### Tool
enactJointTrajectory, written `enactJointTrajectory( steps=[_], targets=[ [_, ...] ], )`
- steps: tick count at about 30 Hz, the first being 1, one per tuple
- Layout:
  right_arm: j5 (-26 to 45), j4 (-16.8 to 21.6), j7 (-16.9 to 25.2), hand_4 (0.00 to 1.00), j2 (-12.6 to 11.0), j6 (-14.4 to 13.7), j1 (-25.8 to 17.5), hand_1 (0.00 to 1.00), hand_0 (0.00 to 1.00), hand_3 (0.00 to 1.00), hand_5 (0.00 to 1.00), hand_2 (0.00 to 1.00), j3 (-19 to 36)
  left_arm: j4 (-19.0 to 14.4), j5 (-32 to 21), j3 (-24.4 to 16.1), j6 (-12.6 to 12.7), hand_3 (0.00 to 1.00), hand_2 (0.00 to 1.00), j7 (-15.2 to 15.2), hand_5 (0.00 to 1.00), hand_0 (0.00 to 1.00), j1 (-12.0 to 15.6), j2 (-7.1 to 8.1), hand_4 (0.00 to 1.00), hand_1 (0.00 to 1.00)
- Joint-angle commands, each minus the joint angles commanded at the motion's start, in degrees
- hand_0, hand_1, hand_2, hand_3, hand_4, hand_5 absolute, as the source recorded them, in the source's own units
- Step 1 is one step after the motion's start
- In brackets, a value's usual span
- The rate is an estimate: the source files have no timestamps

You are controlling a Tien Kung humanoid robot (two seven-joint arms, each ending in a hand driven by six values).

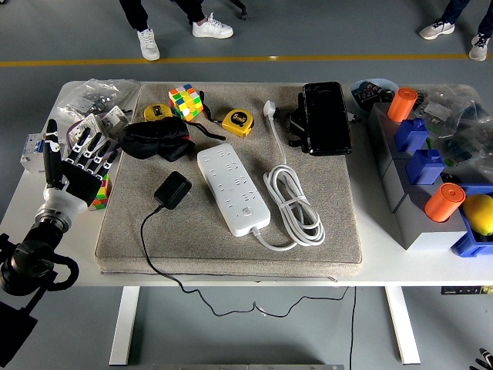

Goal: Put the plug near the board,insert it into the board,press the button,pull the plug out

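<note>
On a grey mat [231, 239] covering the white surface [31, 200], a white board [233, 188] lies at an angle, its cord [294, 202] coiled just beside it on the right. The black plug [172, 189] rests on the mat just left of the board, not touching it, its thin cable [150, 254] trailing over the near edge. At the mat's left edge, the left hand [77, 166] hovers with fingers spread wide, holding nothing, well apart from the plug. A cube [185, 102], two tape measures [238, 122], black cloth [158, 140] and a black case [326, 117] lie along the far side. Grey bins [408, 193] stand at right.
</note>
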Motion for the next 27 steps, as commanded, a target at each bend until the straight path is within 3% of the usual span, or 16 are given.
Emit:
enactJointTrajectory(
  steps=[11, 27],
  targets=[
    [2.20, -1.38, -0.16, 0.756, 0.54, 0.03, -0.67, 0.643, 0.591, 0.487, 0.488, 0.559, -1.68, -2.30, 1.58, -1.37, -0.04, 0.627, 0.577, 0.11, 0.655, 0.416, 2.86, 0.90, 0.998, 0.515],
    [4.28, -2.14, -0.12, 0.757, 1.10, -0.04, -0.38, 0.643, 0.592, 0.488, 0.490, 0.560, -2.79, -4.14, 3.19, -2.30, -0.08, 0.622, 0.574, 0.79, 0.640, 0.412, 4.09, 1.40, 0.998, 0.510]
  ],
)
